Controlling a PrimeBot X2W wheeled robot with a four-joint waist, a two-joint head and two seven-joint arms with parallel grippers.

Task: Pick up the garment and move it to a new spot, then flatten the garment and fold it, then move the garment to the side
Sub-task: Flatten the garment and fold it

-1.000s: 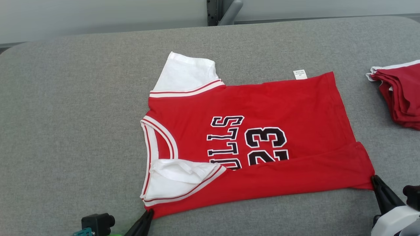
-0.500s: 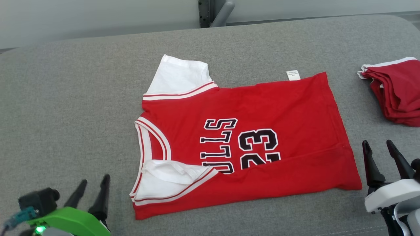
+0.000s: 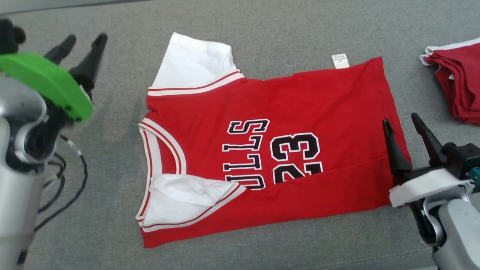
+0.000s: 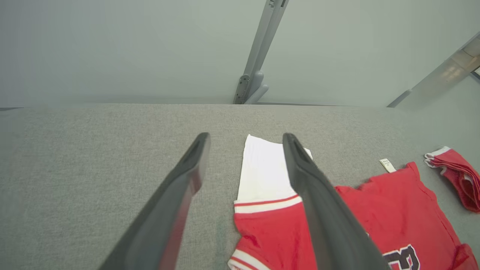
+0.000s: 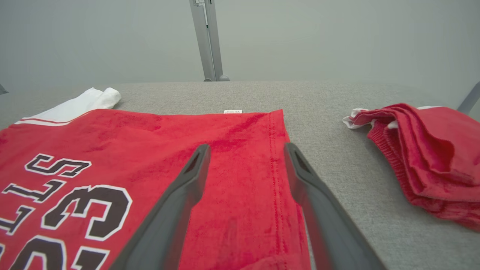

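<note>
Ok, both grippers are empty: left gripper (image 3: 86, 36) has its jaws wide apart over bare counter (image 3: 281, 22), right gripper (image 3: 401, 119) is also spread, nothing between the fingers. Garment (image 3: 300, 112) lies flat mid-counter with its long axis across me: collar (image 3: 170, 142) to my left, hem (image 3: 390, 97) to my right. Near long edge looks already folded in, with near sleeve (image 3: 180, 198) lying on the red. Far long edge is not folded, and far sleeve (image 3: 191, 62) sticks out flat. So I read the next step as the far-side fold. Left gripper sits left of the far sleeve, a bit apart, so it takes the shoulder end. Right gripper is at the hem, fingers straddling the stitched edge in the right wrist view, so it takes the far hem corner by the label (image 3: 340, 60). Folded red pile (image 3: 461, 93) is well off to my right
</note>
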